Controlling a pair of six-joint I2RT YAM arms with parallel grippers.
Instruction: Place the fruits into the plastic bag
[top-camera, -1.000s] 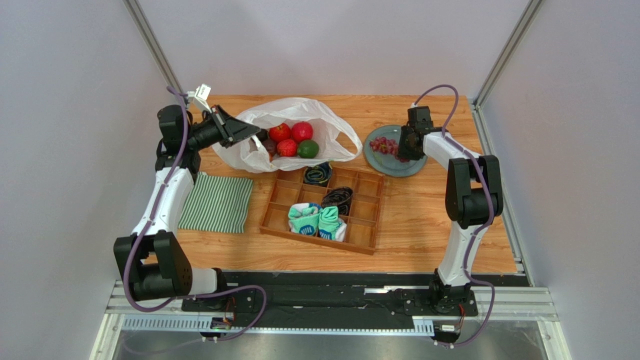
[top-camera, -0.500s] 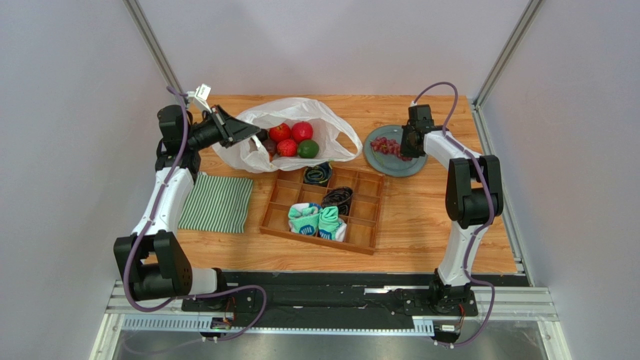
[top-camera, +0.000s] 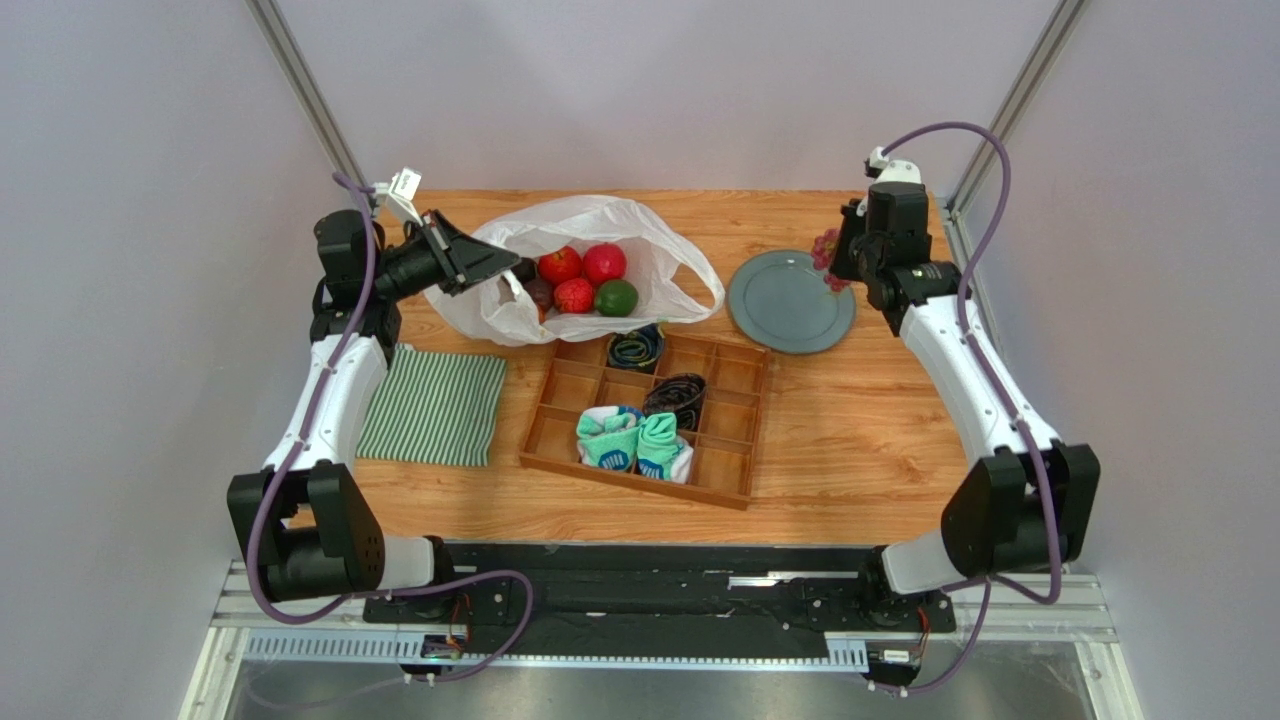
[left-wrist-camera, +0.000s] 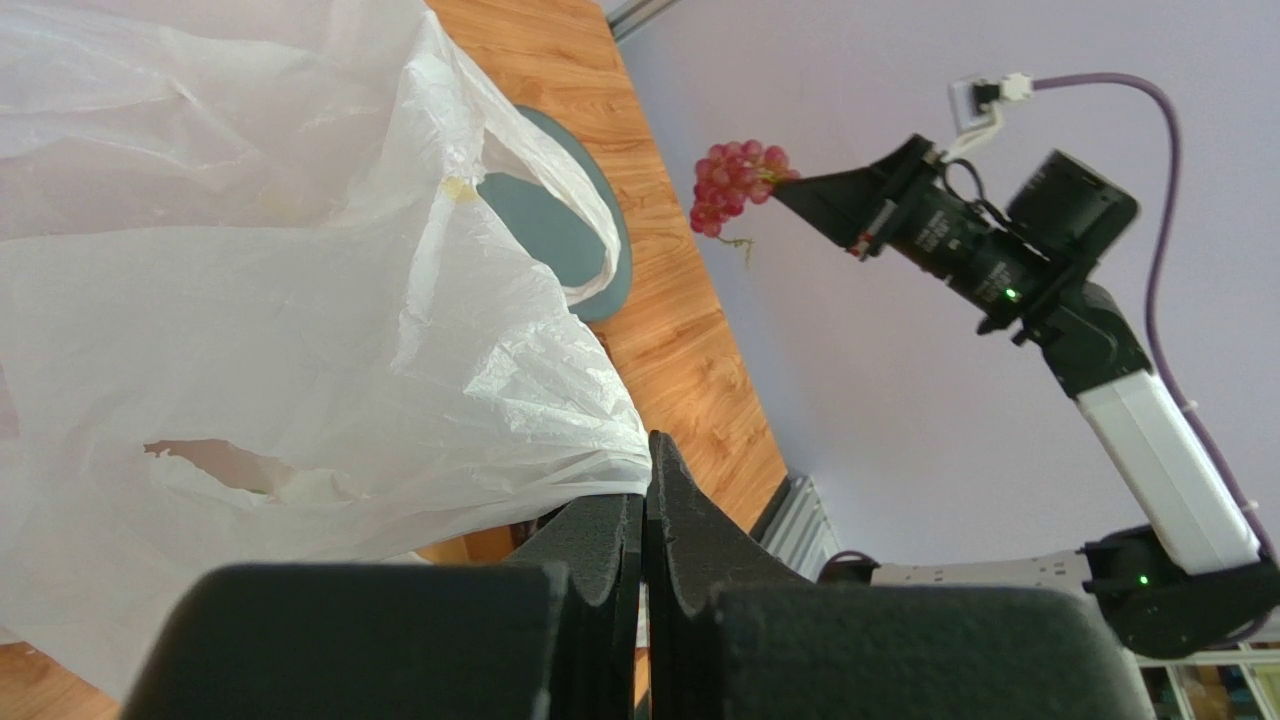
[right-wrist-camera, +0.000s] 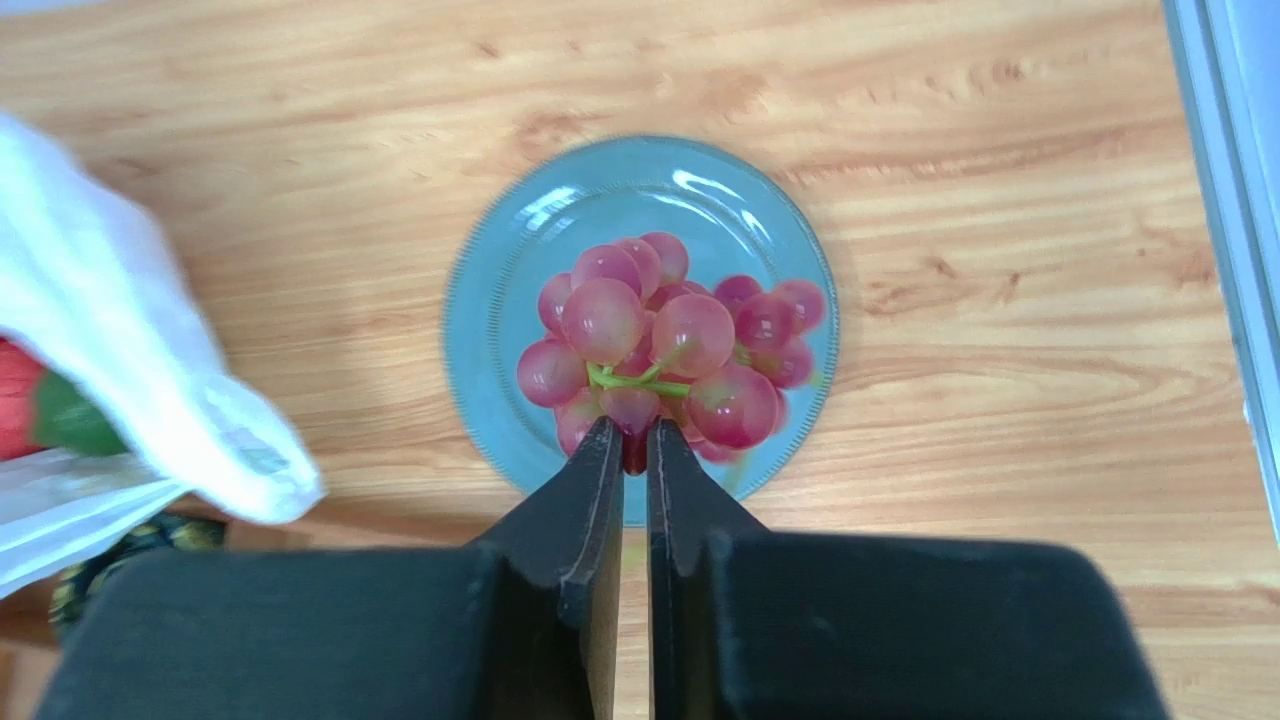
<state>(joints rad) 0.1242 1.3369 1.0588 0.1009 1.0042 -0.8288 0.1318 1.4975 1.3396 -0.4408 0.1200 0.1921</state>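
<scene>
The white plastic bag (top-camera: 601, 225) lies open at the back of the table. Inside it are red apples (top-camera: 604, 261), a green fruit (top-camera: 615, 297) and a dark purple one (top-camera: 537, 288). My left gripper (top-camera: 504, 267) is shut on the bag's left rim and holds it up; the pinched rim shows in the left wrist view (left-wrist-camera: 451, 450). My right gripper (right-wrist-camera: 633, 435) is shut on the purple-red grapes (right-wrist-camera: 661, 338) and holds them in the air above the plate's right edge (top-camera: 824, 248). The grapes also show in the left wrist view (left-wrist-camera: 736, 180).
A grey-blue plate (top-camera: 784, 308) sits at the back right, bare in the top view. A wooden compartment tray (top-camera: 736, 450) with rolled socks (top-camera: 634, 440) stands mid-table. A green-and-white striped cloth (top-camera: 436, 405) lies at the left.
My right gripper has lifted the grapes off the plate and risen up and to the right. The plate is now bare. The left arm has not moved.
</scene>
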